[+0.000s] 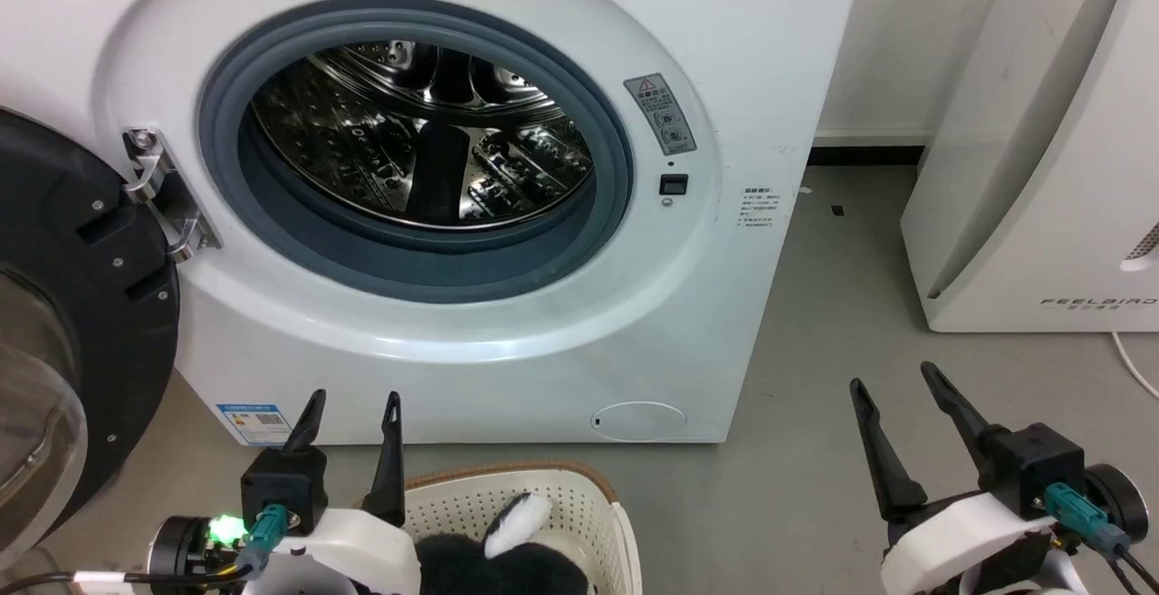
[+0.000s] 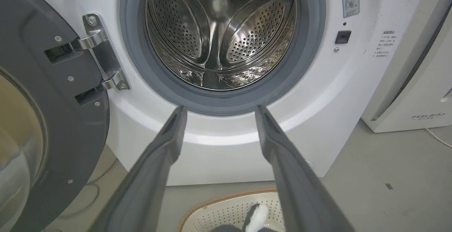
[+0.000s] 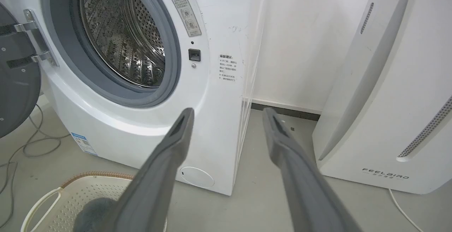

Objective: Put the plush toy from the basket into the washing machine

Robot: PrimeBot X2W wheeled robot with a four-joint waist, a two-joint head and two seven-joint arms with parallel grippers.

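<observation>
Fluffy plush toy (image 1: pixel 507 559) lies in perforated basket (image 1: pixel 471 504); left gripper (image 1: pixel 356 396), right gripper (image 1: pixel 892 376) jaws released.

The grey floor (image 1: pixel 815 323) carries the washing machine (image 1: pixel 779 79), the white FEELBIRD appliance (image 1: pixel 1023 242) standing near it on the right, and the basket (image 1: pixel 561 495) in front of the machine. A white cable (image 1: pixel 1136 364) trails beside the appliance.

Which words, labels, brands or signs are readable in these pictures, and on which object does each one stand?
"FEELBIRD": low on the white appliance beside the washing machine.
Grey warning label with a red triangle sign, on the machine's front: print too small to read.
A printed notice further right on the same front: blurred, unreadable.
A blue sticker at its lower left corner: too small to read.
</observation>
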